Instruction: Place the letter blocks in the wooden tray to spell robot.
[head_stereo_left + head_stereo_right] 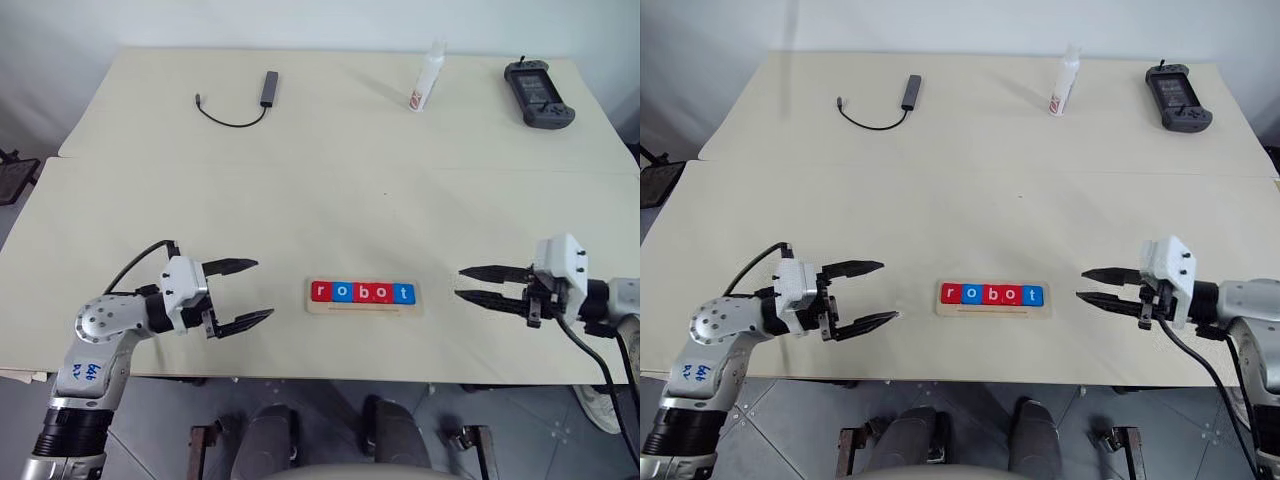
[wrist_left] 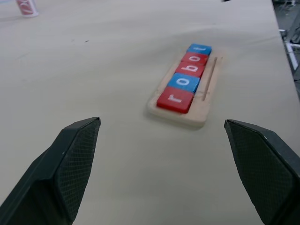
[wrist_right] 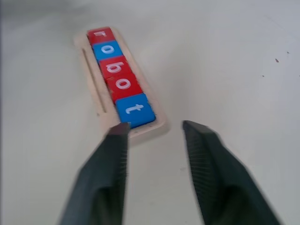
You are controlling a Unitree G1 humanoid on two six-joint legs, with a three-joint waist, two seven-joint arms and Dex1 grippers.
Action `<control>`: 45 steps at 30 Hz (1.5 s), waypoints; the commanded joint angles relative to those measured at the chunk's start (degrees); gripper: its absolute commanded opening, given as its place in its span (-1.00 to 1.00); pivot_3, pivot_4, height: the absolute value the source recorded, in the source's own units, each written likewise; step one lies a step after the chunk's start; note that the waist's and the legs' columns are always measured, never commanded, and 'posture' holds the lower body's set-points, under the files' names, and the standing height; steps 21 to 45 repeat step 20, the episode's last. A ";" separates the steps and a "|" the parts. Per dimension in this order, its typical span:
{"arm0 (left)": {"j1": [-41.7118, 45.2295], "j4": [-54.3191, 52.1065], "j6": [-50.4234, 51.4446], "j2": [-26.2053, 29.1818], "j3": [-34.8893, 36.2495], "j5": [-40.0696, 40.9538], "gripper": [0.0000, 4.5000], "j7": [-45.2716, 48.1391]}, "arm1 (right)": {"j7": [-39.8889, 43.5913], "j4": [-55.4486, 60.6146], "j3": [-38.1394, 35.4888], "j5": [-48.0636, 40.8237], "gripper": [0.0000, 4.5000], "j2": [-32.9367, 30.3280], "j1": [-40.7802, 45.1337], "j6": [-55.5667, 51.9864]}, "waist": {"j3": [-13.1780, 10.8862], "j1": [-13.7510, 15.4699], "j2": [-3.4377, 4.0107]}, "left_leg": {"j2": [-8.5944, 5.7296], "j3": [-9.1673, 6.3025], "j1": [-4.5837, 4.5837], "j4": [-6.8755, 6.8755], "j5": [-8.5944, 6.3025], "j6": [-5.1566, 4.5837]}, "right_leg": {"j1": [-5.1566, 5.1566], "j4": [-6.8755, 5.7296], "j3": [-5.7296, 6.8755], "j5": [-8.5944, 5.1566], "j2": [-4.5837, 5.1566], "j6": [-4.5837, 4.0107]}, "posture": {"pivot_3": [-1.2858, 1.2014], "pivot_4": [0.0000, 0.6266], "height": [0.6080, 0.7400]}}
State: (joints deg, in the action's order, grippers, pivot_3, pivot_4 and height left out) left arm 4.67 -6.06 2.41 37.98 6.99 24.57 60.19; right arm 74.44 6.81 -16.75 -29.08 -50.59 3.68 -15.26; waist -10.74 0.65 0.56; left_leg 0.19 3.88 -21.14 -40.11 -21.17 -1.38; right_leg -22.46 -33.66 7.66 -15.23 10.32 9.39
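The wooden tray [image 1: 363, 305] lies near the table's front edge, between my two arms. Several letter blocks [image 1: 361, 292] sit in it side by side, red and blue, reading r, o, b, o, t from left to right. My left gripper [image 1: 250, 292] hovers left of the tray, open, with nothing between its fingers. To the right of the tray, my right gripper [image 1: 462, 283] points at the t end, its fingers apart and empty. In the right wrist view the blue t block [image 3: 135, 110] lies just past my fingertips [image 3: 118, 136].
At the back of the table [image 1: 330, 180] lie a black cable with a grey adapter [image 1: 268, 88], a white bottle [image 1: 426, 80] and a dark handheld controller [image 1: 538, 94]. A seam between two tabletops runs across the middle.
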 commanded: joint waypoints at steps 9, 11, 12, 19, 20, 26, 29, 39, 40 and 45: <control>2.35 4.33 -2.51 1.44 3.43 0.68 1.00 2.74 | -0.33 -0.76 -1.25 -1.80 0.98 2.40 -0.88 5.16 | 0.00 0.21 0.01 | -0.01 0.02 0.01 0.00 0.00 0.00 | -0.01 -0.01 -0.01 0.00 0.00 0.00 | 0.03 -0.52 1.00; 2.71 5.48 -2.88 1.32 3.91 0.84 1.00 2.70 | -0.36 -1.86 -1.07 -0.72 0.98 2.60 -1.16 7.02 | 0.00 0.23 0.00 | -0.02 0.02 0.01 0.00 0.00 0.00 | -0.01 -0.01 -0.01 0.00 0.00 0.00 | 0.03 -0.52 1.00; 2.87 5.89 -3.13 1.33 4.15 0.65 1.00 2.33 | -0.77 -2.62 -1.29 -0.36 0.98 3.07 -1.27 8.20 | 0.00 0.27 0.00 | -0.02 0.02 0.00 0.00 0.00 0.00 | -0.01 -0.01 0.00 0.00 0.00 0.00 | 0.03 -0.52 1.00; 3.43 7.45 -4.51 1.42 4.68 0.12 1.00 2.30 | -1.07 -4.18 -1.62 -0.65 0.98 3.40 -2.88 9.89 | 0.00 0.60 0.00 | -0.03 0.04 0.01 0.00 0.00 0.00 | -0.01 -0.01 -0.02 0.00 0.00 0.00 | 0.03 -0.52 1.00; 3.49 7.66 -4.94 1.38 4.69 -0.04 1.00 2.37 | -1.26 -4.11 -1.62 -0.73 0.98 3.56 -2.94 9.99 | 0.00 0.60 0.00 | -0.02 0.04 0.01 0.00 0.00 0.00 | -0.01 -0.02 -0.01 0.00 0.00 0.00 | 0.03 -0.52 1.00; 3.49 7.66 -4.94 1.38 4.69 -0.04 1.00 2.37 | -1.26 -4.11 -1.62 -0.73 0.98 3.56 -2.94 9.99 | 0.00 0.60 0.00 | -0.02 0.04 0.01 0.00 0.00 0.00 | -0.01 -0.02 -0.01 0.00 0.00 0.00 | 0.03 -0.52 1.00; 3.49 7.66 -4.94 1.38 4.69 -0.04 1.00 2.37 | -1.26 -4.11 -1.62 -0.73 0.98 3.56 -2.94 9.99 | 0.00 0.60 0.00 | -0.02 0.04 0.01 0.00 0.00 0.00 | -0.01 -0.02 -0.01 0.00 0.00 0.00 | 0.03 -0.52 1.00; 3.49 7.66 -4.94 1.38 4.69 -0.04 1.00 2.37 | -1.26 -4.11 -1.62 -0.73 0.98 3.56 -2.94 9.99 | 0.00 0.60 0.00 | -0.02 0.04 0.01 0.00 0.00 0.00 | -0.01 -0.02 -0.01 0.00 0.00 0.00 | 0.03 -0.52 1.00; 3.49 7.66 -4.94 1.38 4.69 -0.04 1.00 2.37 | -1.26 -4.11 -1.62 -0.73 0.98 3.56 -2.94 9.99 | 0.00 0.60 0.00 | -0.02 0.04 0.01 0.00 0.00 0.00 | -0.01 -0.02 -0.01 0.00 0.00 0.00 | 0.03 -0.52 1.00; 3.49 7.66 -4.94 1.38 4.69 -0.04 1.00 2.37 | -1.26 -4.11 -1.62 -0.73 0.98 3.56 -2.94 9.99 | 0.00 0.60 0.00 | -0.02 0.04 0.01 0.00 0.00 0.00 | -0.01 -0.02 -0.01 0.00 0.00 0.00 | 0.03 -0.52 1.00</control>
